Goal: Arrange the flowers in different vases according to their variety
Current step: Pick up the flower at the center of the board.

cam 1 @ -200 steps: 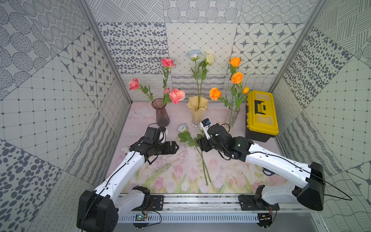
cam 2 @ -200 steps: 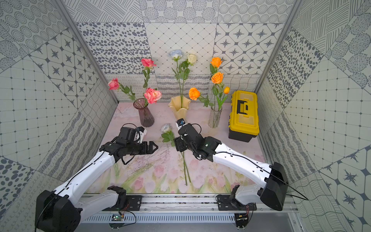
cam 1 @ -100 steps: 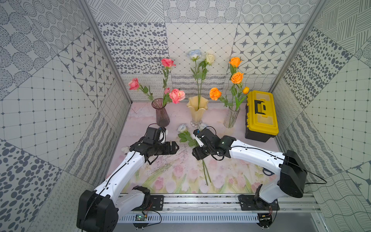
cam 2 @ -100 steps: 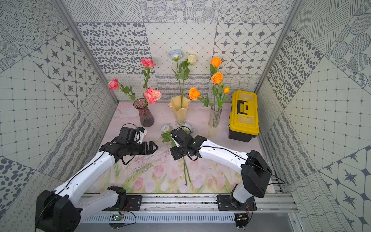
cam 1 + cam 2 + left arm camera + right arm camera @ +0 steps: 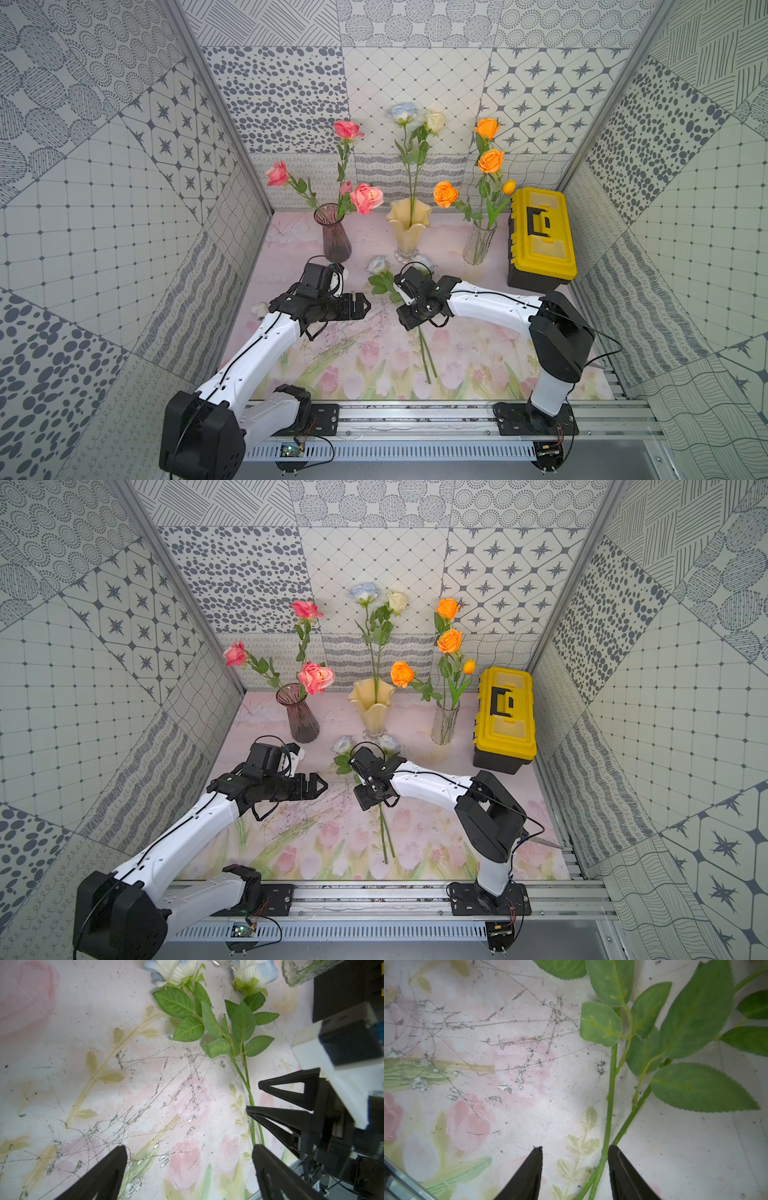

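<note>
**Change from the preceding frames.** The right arm has swung its elbow inward over the mat. It has brought the right gripper [image 5: 408, 323] down low over the stems, while the left arm has kept its place.

**Task objects.** Two loose pale-blue roses [image 5: 234, 1049] lie on the floral mat [image 5: 365, 365] in front of the cream vase [image 5: 409, 237]. Their heads point toward the vases, and their stems [image 5: 607, 1126] cross below the leaves and run on toward the rail.

**Grippers.**
- The right gripper's jaws stand partly apart, astride both stems. The stems pass close beside one finger [image 5: 623, 1172], with a wide gap to the other, and nothing is clamped.
- The left gripper [image 5: 365, 305] is near it and points toward it, with its jaws spread fully and empty.

**Surroundings.**
- The purple vase [image 5: 336, 241] holds pink roses [image 5: 366, 198].
- The cream vase holds one pale-blue and one white rose.
- The clear vase [image 5: 478, 245] holds orange roses [image 5: 490, 161] and a small orange tulip [image 5: 509, 186].
- A yellow toolbox [image 5: 540, 237] stands just beside the clear vase.
</note>
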`<state>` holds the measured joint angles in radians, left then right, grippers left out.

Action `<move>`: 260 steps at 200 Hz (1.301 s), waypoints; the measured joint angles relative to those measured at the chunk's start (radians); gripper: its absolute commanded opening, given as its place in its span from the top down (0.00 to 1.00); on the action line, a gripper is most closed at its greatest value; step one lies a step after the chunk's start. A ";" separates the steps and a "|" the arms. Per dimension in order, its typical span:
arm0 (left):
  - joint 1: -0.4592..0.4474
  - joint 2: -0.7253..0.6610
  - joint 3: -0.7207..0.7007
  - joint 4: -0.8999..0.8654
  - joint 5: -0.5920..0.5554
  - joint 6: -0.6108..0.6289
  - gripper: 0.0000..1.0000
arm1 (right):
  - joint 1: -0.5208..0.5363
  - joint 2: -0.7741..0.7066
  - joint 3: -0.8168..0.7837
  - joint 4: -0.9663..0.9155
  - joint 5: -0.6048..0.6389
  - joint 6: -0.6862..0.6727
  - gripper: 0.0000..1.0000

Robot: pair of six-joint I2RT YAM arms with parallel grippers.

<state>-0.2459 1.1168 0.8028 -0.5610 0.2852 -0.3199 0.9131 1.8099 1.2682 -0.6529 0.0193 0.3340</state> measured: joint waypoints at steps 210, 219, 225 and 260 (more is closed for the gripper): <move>0.000 0.004 0.000 0.000 0.000 0.000 0.01 | -0.017 0.132 0.061 -0.017 0.039 -0.027 0.80; 0.000 0.004 0.000 0.000 0.000 0.000 0.01 | -0.017 0.132 0.061 -0.017 0.042 -0.033 0.86; 0.000 0.004 0.000 0.000 0.000 0.000 0.01 | -0.017 0.132 0.061 -0.017 0.042 -0.030 0.90; 0.000 0.004 0.000 0.000 0.000 0.000 0.01 | -0.017 0.132 0.061 -0.017 0.055 -0.024 1.00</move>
<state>-0.2459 1.1210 0.8032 -0.5613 0.2852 -0.3199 0.8959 1.9419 1.3296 -0.6697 0.0738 0.3096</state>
